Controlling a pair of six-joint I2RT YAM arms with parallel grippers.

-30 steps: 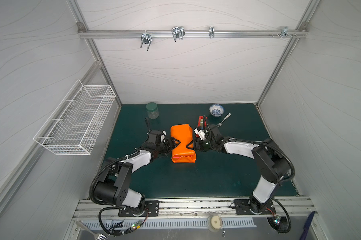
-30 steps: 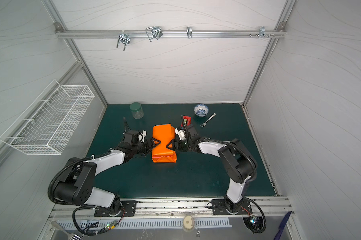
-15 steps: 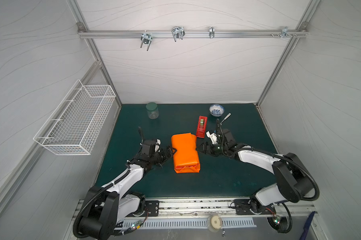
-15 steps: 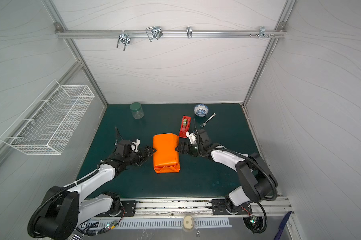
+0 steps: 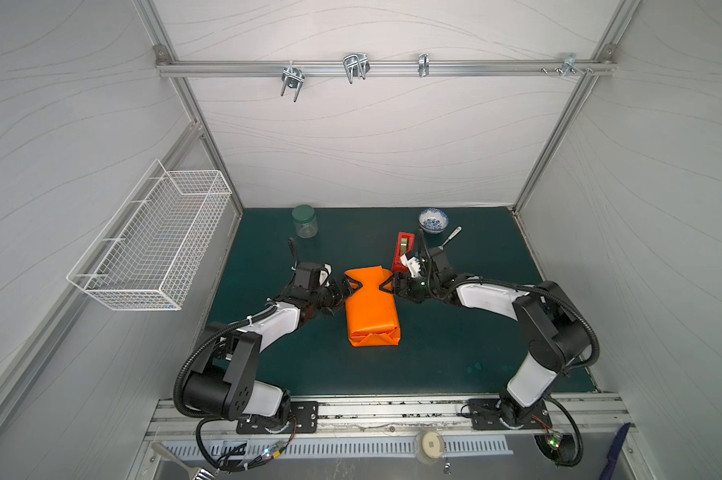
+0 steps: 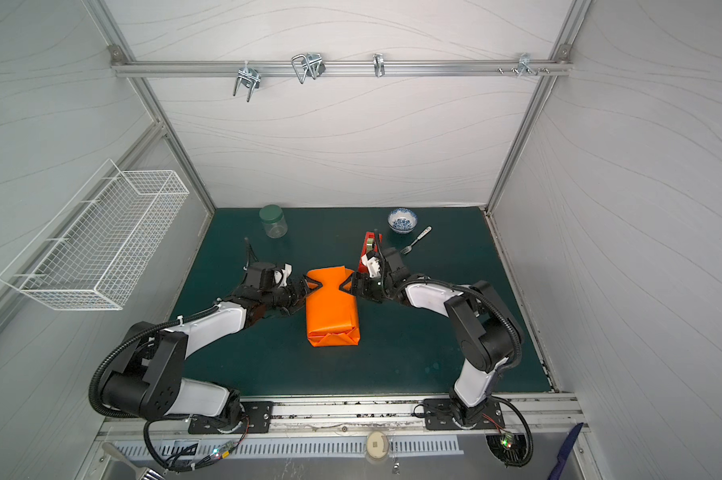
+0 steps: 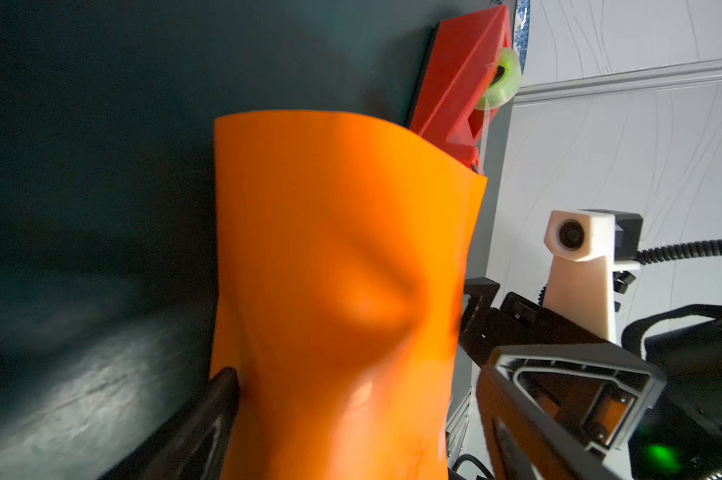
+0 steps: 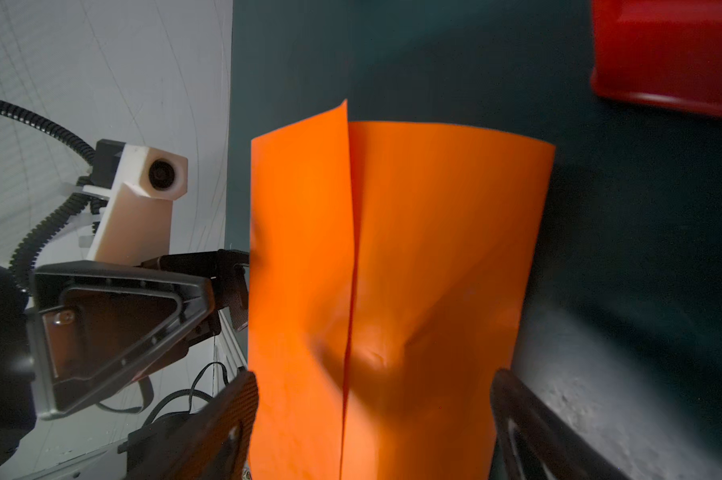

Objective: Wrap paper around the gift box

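Paper (image 5: 372, 309) hides the box. Left fingers (image 7: 201, 428) and right fingers (image 8: 226, 415), spread wide, poke its far end inward for folding.

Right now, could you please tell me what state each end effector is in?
Left end effector: open, straddling the creased bright orange wrapping paper.
Right end effector: open, straddling the same paper.

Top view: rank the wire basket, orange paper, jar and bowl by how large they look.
In a top view:
1. wire basket, though it hangs on the wall nearer the camera, which inflates it.
2. orange paper.
3. jar and bowl: too alike to rank.
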